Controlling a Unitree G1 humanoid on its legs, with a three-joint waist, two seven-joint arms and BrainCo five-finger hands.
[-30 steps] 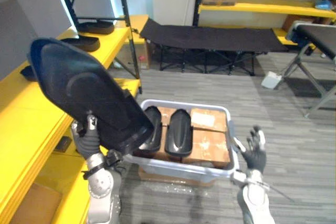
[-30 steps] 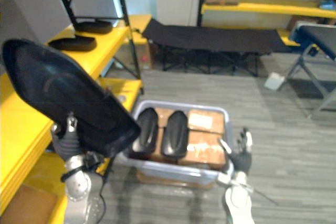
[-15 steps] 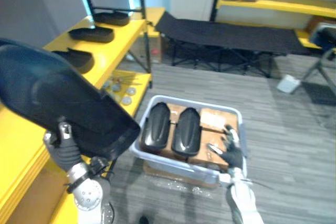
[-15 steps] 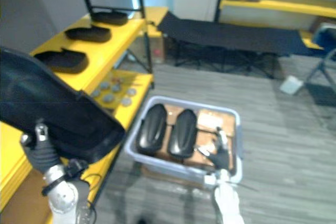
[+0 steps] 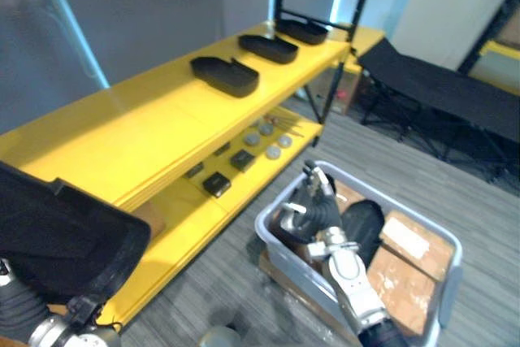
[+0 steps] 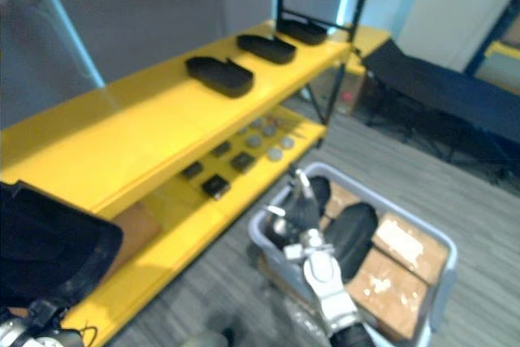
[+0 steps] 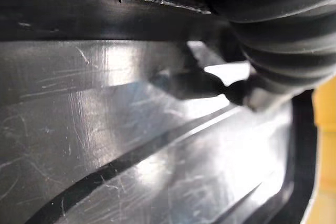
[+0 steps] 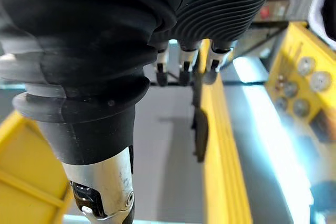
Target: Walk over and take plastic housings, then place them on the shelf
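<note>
Plastic housing (image 5: pixel 57 237) is carried low by the left hand (image 5: pixel 15 313), whose grasp is hidden beneath it and cannot be told. Since a moment ago the view has been swung from the grey bin (image 5: pixel 272 229) towards the yellow shelf (image 5: pixel 146 132), now just past the housing, so placing is judged to be next. The right hand (image 5: pixel 315 210) is held released, fingers (image 8: pixel 185 61) straight, the bin's rim just below them, nothing grasped.

Shelf (image 5: pixel 162 132) bright yellow, uprights black. Shelf housings (image 5: pixel 223 75) matt black. Large housing (image 5: pixel 57 237) black, its glossy surface streaked with pale scratches up close. Bin (image 5: pixel 268 229) pale grey-blue. Boxes (image 5: pixel 410 282) brown cardboard, whitish labels. Bin housing (image 5: pixel 363 225) black. Right hand (image 5: pixel 317 213) has dark ribbed cover, silver fingers, dark tips. Floor (image 5: pixel 236 298) grey, plank-striped. Cot (image 5: pixel 439 87) black.
</note>
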